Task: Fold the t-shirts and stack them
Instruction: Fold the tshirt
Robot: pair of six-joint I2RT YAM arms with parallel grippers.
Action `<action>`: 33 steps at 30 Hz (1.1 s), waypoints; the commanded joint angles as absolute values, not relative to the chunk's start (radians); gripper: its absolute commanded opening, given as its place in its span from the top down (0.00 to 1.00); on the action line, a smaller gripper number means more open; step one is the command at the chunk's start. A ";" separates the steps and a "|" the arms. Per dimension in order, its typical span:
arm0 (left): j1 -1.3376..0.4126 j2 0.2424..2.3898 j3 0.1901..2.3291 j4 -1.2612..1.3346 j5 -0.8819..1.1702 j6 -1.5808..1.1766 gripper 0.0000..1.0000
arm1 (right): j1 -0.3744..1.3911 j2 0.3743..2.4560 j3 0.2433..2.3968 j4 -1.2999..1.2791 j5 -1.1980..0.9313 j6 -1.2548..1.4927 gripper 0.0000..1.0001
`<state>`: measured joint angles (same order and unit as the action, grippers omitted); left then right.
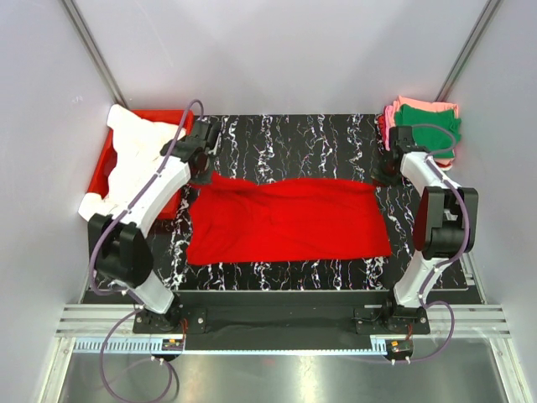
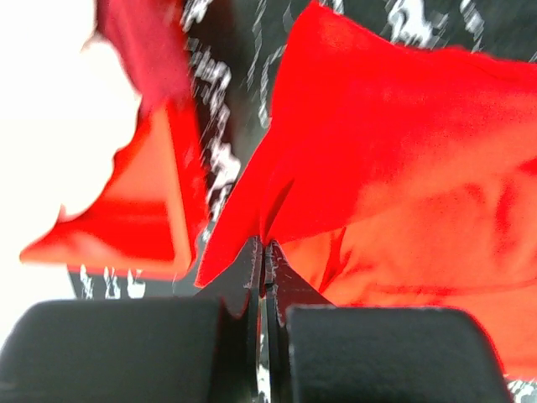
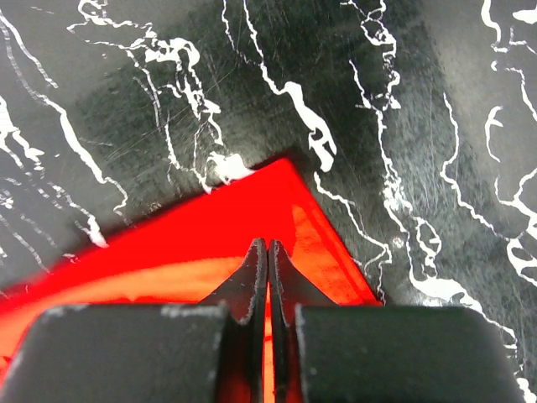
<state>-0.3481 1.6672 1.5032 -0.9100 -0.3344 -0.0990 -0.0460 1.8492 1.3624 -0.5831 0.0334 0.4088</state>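
Spread across frame centre, bright red cloth t-shirt point(image 1: 285, 222), upper corners pinched by closed left gripper point(image 2: 264, 248) and closed right gripper point(image 3: 268, 245), apparently held taut for folding.

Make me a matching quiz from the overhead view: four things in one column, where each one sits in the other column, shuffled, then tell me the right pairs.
Things:
1. red shirt
2. white shirt
3. folded stack
4. bin

Places:
A. far right corner
B. far left edge
C. spread out in the middle
D. draped over the bin

Pairs: 1-C, 2-D, 3-A, 4-B
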 commanded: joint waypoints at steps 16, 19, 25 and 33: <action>-0.463 1.374 1.146 -0.973 -0.397 -0.274 1.00 | -0.049 1.657 1.203 -0.551 0.092 0.469 1.00; -0.492 1.374 1.117 -0.965 -0.399 -0.299 1.00 | -0.051 1.626 1.175 -0.540 0.135 0.489 1.00; -0.497 1.445 1.236 -0.974 -0.463 -0.305 1.00 | -0.063 1.717 1.349 -0.561 0.110 0.497 1.00; -0.489 1.707 1.577 -1.012 -0.549 -0.232 1.00 | -0.080 1.885 1.598 -0.641 0.138 0.485 1.00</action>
